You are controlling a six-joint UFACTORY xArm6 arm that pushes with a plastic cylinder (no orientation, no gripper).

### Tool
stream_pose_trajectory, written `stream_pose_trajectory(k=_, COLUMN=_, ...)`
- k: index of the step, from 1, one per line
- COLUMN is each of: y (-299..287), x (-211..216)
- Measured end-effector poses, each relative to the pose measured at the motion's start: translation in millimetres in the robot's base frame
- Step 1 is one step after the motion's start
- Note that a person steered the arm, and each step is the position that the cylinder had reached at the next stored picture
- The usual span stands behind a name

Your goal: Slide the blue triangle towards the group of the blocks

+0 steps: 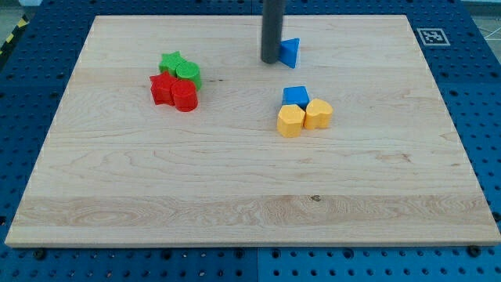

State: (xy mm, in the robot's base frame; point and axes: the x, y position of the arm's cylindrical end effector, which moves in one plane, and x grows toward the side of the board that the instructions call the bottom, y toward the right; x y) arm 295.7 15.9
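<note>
The blue triangle [291, 52] lies near the view's top, right of centre. My tip [270, 60] stands just left of it, touching or nearly touching its left side. Below it sits a group of a blue cube [295, 96], a yellow block [290, 121] and a second yellow block [318, 113], packed together. At the view's left is another group: a green star-like block [171, 62], a green round block [189, 74], a red star-like block [162, 88] and a red cylinder [184, 97].
The wooden board [250, 180] lies on a blue perforated table. A black-and-white marker tag [430, 35] sits off the board's top right corner.
</note>
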Motion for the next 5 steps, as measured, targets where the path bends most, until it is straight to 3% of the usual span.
stream_pose_trajectory(k=1, y=-7.9, x=-38.3)
stream_pose_trajectory(k=2, y=34.0, x=-49.4)
stream_pose_trajectory(k=5, y=49.1, x=2.2)
